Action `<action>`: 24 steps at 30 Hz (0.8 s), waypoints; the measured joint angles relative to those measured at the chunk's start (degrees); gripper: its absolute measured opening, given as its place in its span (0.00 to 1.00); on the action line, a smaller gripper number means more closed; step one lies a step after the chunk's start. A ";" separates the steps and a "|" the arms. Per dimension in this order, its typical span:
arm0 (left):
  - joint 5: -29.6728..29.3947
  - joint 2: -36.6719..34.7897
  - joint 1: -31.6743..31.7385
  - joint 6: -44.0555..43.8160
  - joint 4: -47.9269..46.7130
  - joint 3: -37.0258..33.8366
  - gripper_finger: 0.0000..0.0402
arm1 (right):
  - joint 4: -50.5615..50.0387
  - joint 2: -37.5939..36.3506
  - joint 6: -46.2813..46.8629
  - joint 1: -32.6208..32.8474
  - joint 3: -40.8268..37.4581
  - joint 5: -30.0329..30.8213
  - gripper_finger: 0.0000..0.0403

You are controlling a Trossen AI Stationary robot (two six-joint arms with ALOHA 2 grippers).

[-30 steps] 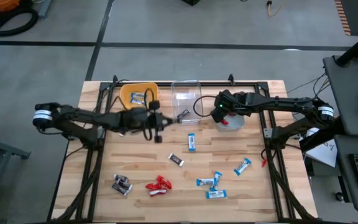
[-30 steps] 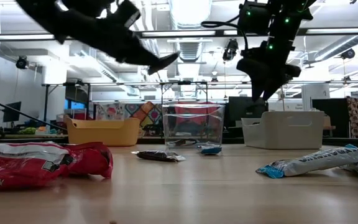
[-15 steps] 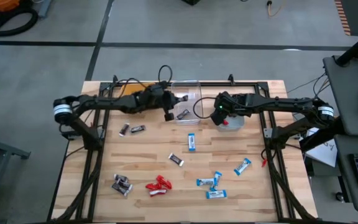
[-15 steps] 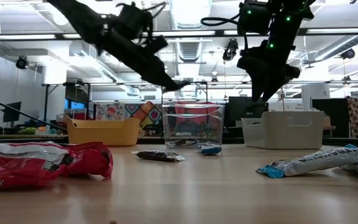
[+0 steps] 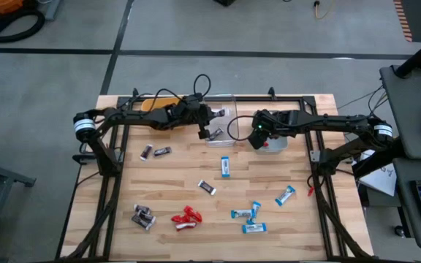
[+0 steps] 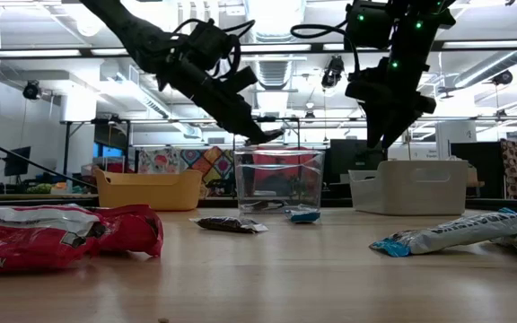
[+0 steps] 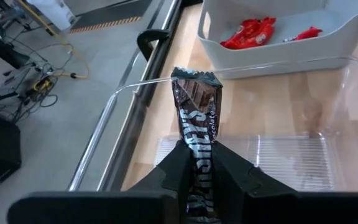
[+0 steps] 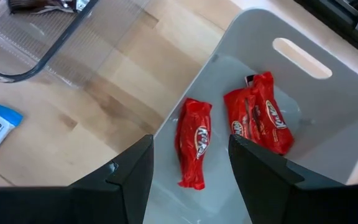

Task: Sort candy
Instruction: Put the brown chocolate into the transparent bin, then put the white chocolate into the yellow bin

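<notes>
Moved: left gripper (image 5: pixel 205 126) swung from over the table's middle up to the clear bin (image 5: pixel 220 107) at the back, and it's now right above it
Left fingers: pinched tight on a dark brown candy bar (image 7: pixel 197 127), which sticks out over the bin's rim
Right gripper (image 8: pixel 188 163): same spot as before, hanging over the grey bin (image 8: pixel 303 53), fingers spread wide, nothing in them
Grey bin: three red candies (image 8: pixel 194 140) inside
Table (image 5: pixel 159 190): blue-and-white candies (image 5: pixel 248 213), red and brown ones scattered across the front

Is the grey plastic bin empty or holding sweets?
Holding sweets: bright red wrapped candies lie inside the grey plastic bin, seen past the right tool's open fingers.
</notes>
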 joint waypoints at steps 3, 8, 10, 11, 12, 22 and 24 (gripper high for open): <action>0.01 -0.19 -0.03 -0.11 -0.09 0.00 0.15 | 0.00 -0.02 0.17 0.00 0.00 -0.12 0.50; 0.03 -0.37 -0.03 -0.11 -0.13 0.00 0.26 | -0.09 -0.02 0.32 0.00 0.00 -0.71 0.50; 0.03 -0.40 -0.03 -0.07 -0.13 0.00 0.30 | -0.28 -0.02 0.34 0.00 0.00 -1.63 0.50; 0.03 -0.47 -0.03 -0.07 -0.17 0.00 0.31 | -0.33 -0.02 0.33 0.00 0.00 -1.78 0.50; 0.03 -0.54 -0.03 -0.07 -0.27 0.00 0.33 | -0.38 -0.04 0.35 0.00 0.00 -1.94 0.50; 5.54 -6.91 -2.25 -2.39 -4.38 -1.74 0.36 | -1.04 -1.92 0.57 0.18 0.39 -8.92 0.50; 9.72 -9.23 -2.62 -3.40 -4.40 -3.14 0.36 | -1.52 -2.42 0.54 0.54 0.71 -11.32 0.50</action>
